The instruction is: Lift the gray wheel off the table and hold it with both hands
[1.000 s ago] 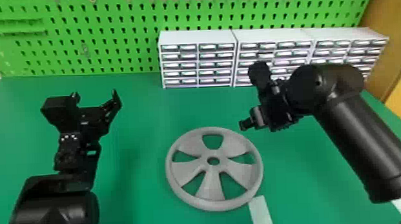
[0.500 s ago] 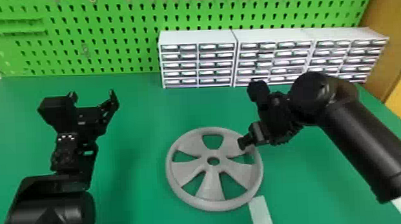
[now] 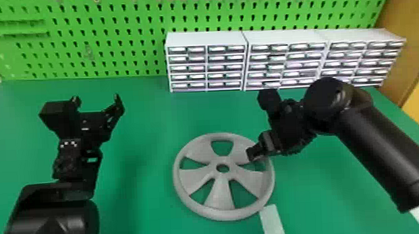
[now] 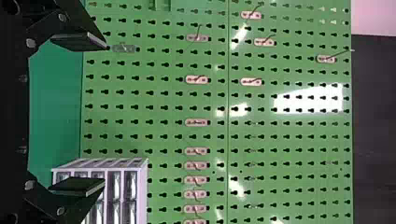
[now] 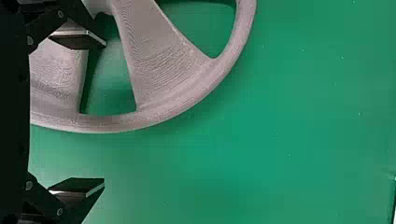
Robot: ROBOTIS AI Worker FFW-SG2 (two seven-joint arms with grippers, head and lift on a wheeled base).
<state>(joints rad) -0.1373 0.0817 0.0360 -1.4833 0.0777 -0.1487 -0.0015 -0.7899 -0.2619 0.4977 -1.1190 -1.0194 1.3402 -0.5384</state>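
- The gray wheel lies flat on the green counter, between my two hands and closer to the right one.
- My right hand is spread, with nothing between its fingers, above the wheel's right side.
- In my right wrist view, one finger shows over the spokes and the other over bare counter outside the rim (whether either touches, I cannot tell).
- During the last second I have brought that right hand nearer, from beyond the rim to over it, while the wheel has stayed put.
- My left hand is spread too, holding nothing, raised on the left, well apart from the wheel and pointing toward the far side.
- A pale strip lies just beside the wheel's near right edge.
- White drawer cabinets stand in a row along the far edge, center to right, with the green pegboard upright behind them, metal hooks fixed on it.
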